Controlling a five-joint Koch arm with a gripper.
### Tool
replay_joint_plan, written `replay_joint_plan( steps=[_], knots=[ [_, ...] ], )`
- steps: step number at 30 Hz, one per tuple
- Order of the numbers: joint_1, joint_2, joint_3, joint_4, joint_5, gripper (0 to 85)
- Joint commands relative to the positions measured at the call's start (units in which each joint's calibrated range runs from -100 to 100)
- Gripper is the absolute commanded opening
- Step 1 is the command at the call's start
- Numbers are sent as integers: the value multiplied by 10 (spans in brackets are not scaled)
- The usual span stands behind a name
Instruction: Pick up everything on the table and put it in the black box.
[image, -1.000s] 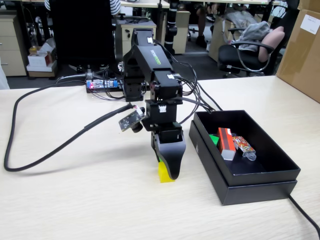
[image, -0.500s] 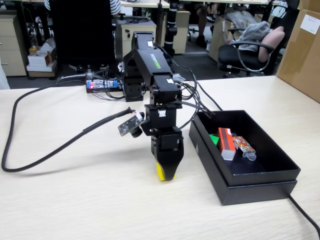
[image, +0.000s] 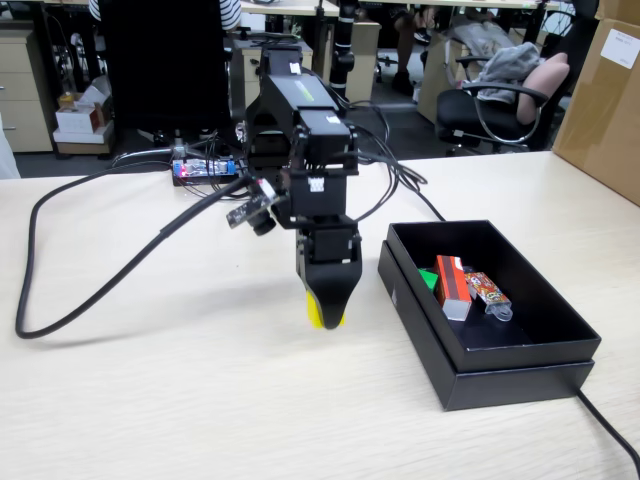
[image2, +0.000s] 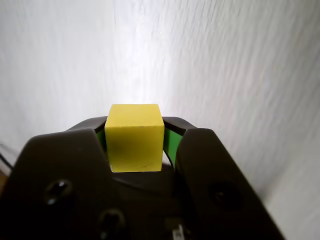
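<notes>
Arm (image: 300, 130) hunched over, hand (image: 325, 315) pointing down, jaws clamped on yellow cube (image2: 135, 137).

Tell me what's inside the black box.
In the fixed view the black box holds a red block, an orange packet beside it, and a green cube partly hidden behind the red block. The near wall hides part of the floor.

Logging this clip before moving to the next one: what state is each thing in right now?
Gripper: shut on the yellow cube, above the table.
Yellow cube: held between the jaws, off the table.
Black box: open, on the table.
Green cube: in the box.
Red block: in the box, lying flat.
Orange packet: in the box beside the red block.
</notes>
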Motion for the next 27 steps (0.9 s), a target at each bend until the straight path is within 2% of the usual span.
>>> replay_joint_plan(
  steps=[1,9,16,20,27],
  knots=[
    [20,-147,21,-54,4,96],
    [83,-310,-16,-88,15,94],
    [138,-328,-8,-87,29,94],
    [164,-234,73,-81,37,96],
    [167,-104,91,-21,37,94]
  ],
)
